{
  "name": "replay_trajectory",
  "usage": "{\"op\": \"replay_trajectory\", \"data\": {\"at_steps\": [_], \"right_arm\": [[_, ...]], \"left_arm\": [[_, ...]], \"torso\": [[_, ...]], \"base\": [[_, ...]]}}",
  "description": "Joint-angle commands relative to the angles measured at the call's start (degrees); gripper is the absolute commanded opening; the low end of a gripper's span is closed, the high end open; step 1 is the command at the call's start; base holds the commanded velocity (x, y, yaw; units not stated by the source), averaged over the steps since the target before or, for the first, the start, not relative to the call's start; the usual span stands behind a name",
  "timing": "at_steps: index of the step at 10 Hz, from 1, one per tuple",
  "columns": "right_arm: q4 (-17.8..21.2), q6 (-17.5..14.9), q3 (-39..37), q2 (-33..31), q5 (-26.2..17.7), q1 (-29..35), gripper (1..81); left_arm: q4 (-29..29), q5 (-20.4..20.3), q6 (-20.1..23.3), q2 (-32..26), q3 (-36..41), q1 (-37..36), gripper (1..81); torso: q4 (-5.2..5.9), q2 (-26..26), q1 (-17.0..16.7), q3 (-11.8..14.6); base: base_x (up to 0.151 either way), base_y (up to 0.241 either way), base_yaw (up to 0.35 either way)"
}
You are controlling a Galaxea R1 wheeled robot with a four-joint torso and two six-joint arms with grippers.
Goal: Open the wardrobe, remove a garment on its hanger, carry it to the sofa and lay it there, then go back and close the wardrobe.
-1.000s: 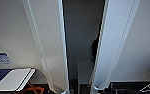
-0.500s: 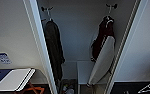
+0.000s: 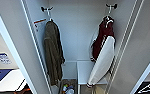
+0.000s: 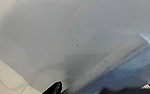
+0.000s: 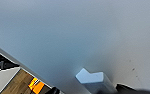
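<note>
The wardrobe [image 3: 76, 27] stands open, with its left door [image 3: 16, 50] and right door [image 3: 141, 45] swung out to either side. Inside on the right, the garment [image 3: 103, 37], maroon with a white sleeve [image 3: 103, 62], hangs on its white hanger [image 3: 108, 18] from a hook. My left gripper [image 4: 87, 88] is close against a white door panel, at a long white handle [image 4: 108, 62]. My right gripper [image 5: 89, 90] is pressed near the other door, right at its small handle [image 5: 93, 78].
An olive-green jacket [image 3: 52, 55] hangs on the wardrobe's left hook. A white shelf [image 3: 83, 70] sits low inside, with small items [image 3: 67, 88] on the wardrobe floor. A white and blue surface [image 3: 6, 80] lies outside to the left. Wooden floor [image 5: 18, 82] shows below the door.
A second ago the doors left a narrow dark gap. They have swung wide apart, and both jackets inside have come into sight.
</note>
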Motion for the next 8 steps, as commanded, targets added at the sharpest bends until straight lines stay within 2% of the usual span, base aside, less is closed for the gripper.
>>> {"op": "replay_trajectory", "data": {"at_steps": [1, 2, 3, 5, 8], "right_arm": [[-0.72, 2.1, 0.63, -6.34, 2.03, -1.72, 81.1], [0.95, 3.33, -1.92, -7.22, 2.12, -2.17, 81.1], [4.99, 5.96, -6.75, -7.31, 1.59, -2.68, 81.1], [9.64, 8.42, -17.7, -4.16, -2.17, -5.5, 81.1], [14.65, 9.04, -31.82, 2.68, -3.59, -9.64, 81.1]], "left_arm": [[1.38, -1.29, -1.92, -4.02, -3.19, 6.86, 81.1], [0.67, -4.1, -2.62, -3.5, -7.94, 9.32, 81.1], [-1.35, -7.09, -3.33, -2.27, -12.24, 12.66, 81.1], [-6.44, -11.57, -3.59, 3.16, -21.98, 17.24, 81.1], [-7.59, -12.8, -3.59, 8.35, -29.01, 21.2, 81.1]], "torso": [[0.0, 0.0, 0.0, 0.0], [0.0, 0.0, 0.0, 0.0], [0.0, 0.0, 0.0, 0.02], [0.0, -0.04, -0.06, 0.07], [0.0, -0.19, -0.28, 0.18]], "base": [[0.0, 0.0, 0.0], [0.0, 0.0, 0.0], [0.0, 0.0, 0.0], [0.0, 0.0, 0.0], [0.0, 0.0, 0.0]]}}
